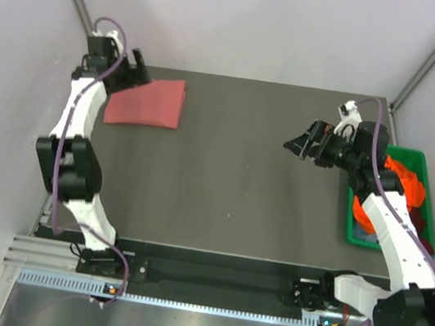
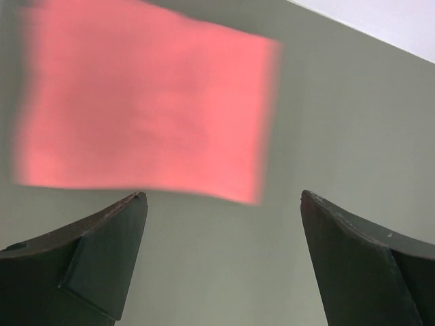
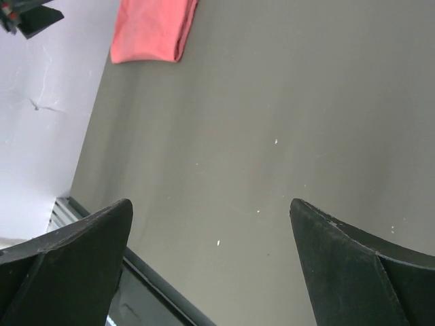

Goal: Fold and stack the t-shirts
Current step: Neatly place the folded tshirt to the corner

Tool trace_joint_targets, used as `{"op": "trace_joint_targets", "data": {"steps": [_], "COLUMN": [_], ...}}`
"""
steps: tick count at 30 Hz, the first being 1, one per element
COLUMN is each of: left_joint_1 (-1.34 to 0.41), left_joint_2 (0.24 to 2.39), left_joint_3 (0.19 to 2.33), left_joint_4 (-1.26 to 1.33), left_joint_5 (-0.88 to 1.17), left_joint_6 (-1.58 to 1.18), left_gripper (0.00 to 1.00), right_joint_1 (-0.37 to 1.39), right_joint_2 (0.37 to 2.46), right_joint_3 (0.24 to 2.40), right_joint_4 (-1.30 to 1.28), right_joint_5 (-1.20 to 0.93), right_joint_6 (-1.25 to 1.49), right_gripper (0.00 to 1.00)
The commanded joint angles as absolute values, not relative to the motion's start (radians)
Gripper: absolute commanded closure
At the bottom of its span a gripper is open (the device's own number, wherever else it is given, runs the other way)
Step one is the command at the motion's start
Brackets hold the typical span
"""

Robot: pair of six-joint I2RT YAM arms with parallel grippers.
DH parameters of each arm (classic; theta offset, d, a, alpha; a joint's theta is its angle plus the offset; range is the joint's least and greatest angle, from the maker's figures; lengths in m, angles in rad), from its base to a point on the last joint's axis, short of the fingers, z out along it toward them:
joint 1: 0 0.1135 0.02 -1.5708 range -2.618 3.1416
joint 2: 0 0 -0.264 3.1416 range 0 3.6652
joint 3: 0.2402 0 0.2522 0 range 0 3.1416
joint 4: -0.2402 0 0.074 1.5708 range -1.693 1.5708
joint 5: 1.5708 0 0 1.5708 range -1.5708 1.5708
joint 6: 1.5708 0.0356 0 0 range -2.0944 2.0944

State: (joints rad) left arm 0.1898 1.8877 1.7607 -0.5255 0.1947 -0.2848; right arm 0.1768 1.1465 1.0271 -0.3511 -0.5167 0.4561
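A salmon-pink t-shirt (image 1: 147, 103) lies folded into a flat rectangle at the table's far left; it also shows blurred in the left wrist view (image 2: 143, 102) and small in the right wrist view (image 3: 153, 28). My left gripper (image 1: 135, 70) is open and empty, well above the shirt's far left corner. My right gripper (image 1: 302, 143) is open and empty, above bare table at the right, left of the bin. An orange t-shirt (image 1: 407, 183) and a dark maroon one (image 1: 423, 231) lie bunched in the bin; a bluish one (image 1: 364, 220) peeks out.
The green plastic bin (image 1: 417, 161) sits at the table's right edge beside my right arm. The dark grey table (image 1: 222, 188) is walled at the back and both sides. A metal rail (image 1: 181, 290) runs along the near edge.
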Motion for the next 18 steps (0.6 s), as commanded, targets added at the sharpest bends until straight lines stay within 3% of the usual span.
{"op": "trace_joint_targets", "data": {"steps": [1, 12, 18], "left_joint_1": [0.079, -0.36, -0.383], "left_joint_2": [1.68, 1.263, 1.12], "left_joint_3": [1.591, 1.321, 1.239], "left_joint_4": [-0.408, -0.35, -0.278], "left_joint_5": [0.39, 0.526, 0.514], "left_joint_6": [-0.362, -0.408, -0.446], "left_gripper": [0.01, 0.01, 0.01], "right_joint_1": [0.187, 0.187, 0.187], "right_joint_2": [1.08, 0.945, 0.897], "right_joint_3": [1.095, 1.135, 1.115], "right_joint_4": [-0.409, -0.46, -0.427], "right_joint_5": [-0.5, -0.422, -0.422], "right_joint_6": [0.436, 0.463, 0.497], "right_gripper": [0.0, 0.0, 0.0]}}
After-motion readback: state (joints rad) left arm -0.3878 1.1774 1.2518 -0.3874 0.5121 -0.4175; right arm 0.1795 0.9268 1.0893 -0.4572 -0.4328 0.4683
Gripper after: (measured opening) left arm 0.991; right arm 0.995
